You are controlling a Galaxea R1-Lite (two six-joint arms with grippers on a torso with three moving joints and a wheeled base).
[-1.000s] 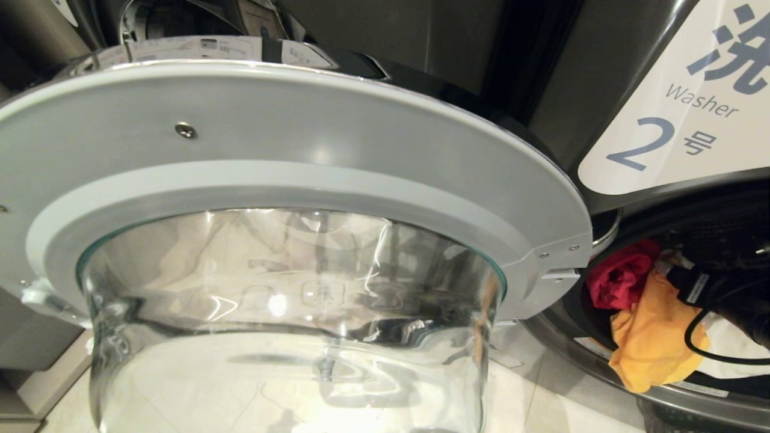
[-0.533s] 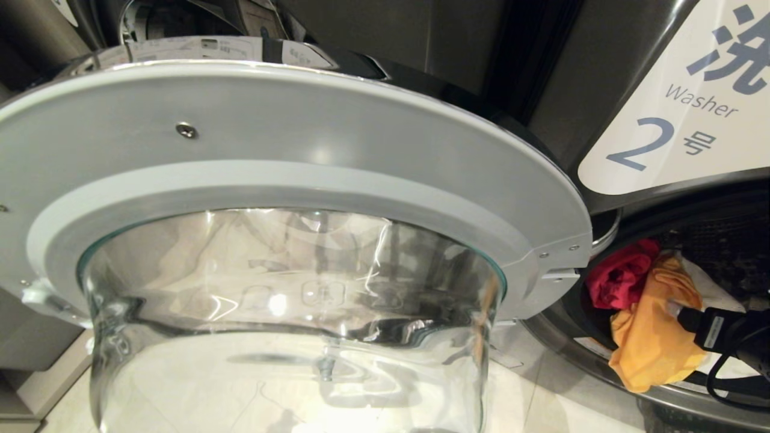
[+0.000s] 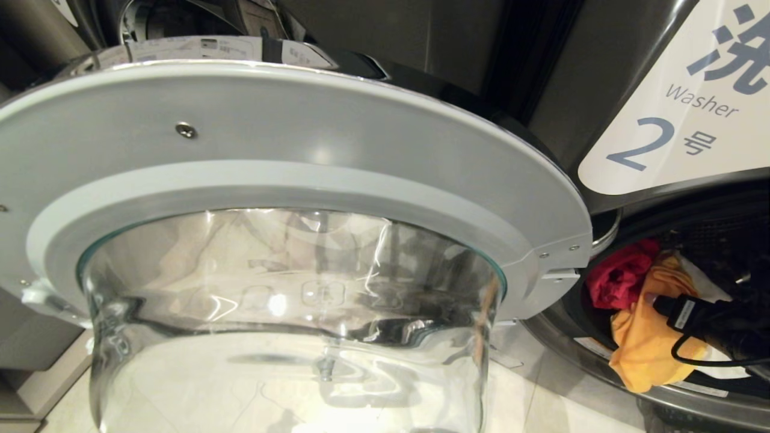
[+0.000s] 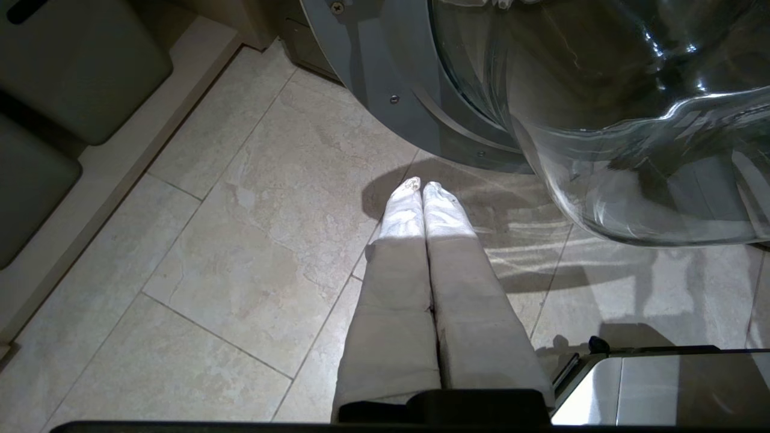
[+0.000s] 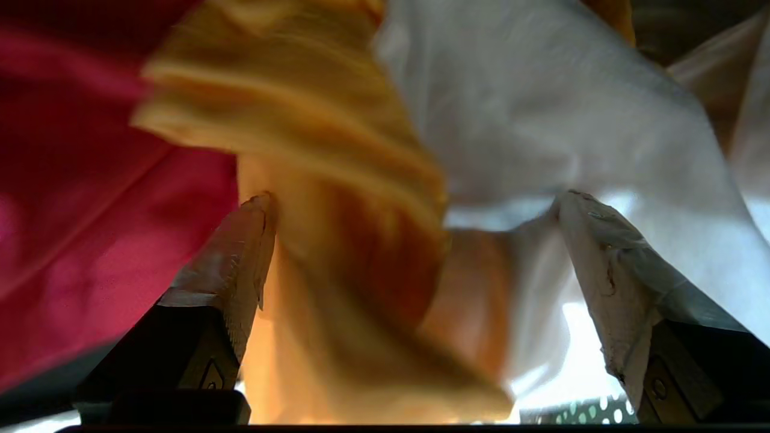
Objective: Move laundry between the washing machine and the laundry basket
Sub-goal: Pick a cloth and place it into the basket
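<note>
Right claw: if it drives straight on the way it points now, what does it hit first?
Probably the orange garment: the right claw is open, with that cloth between its fingertips. The white garment is beside one finger; depth is unclear.

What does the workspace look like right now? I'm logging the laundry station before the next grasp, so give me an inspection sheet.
Surface: beige tiled floor, bare where seen.
Job's things: washing machine labelled 2, door swung open; red-pink garment, orange garment and white garment bunched at the drum mouth.
Clutter: nothing seen.
Grippers: right gripper at the laundry, jaws wide around orange and white cloth; left gripper shut above the floor.
Cables: black cable looping off the right arm.
Surroundings: green perforated basket glimpsed below.
</note>
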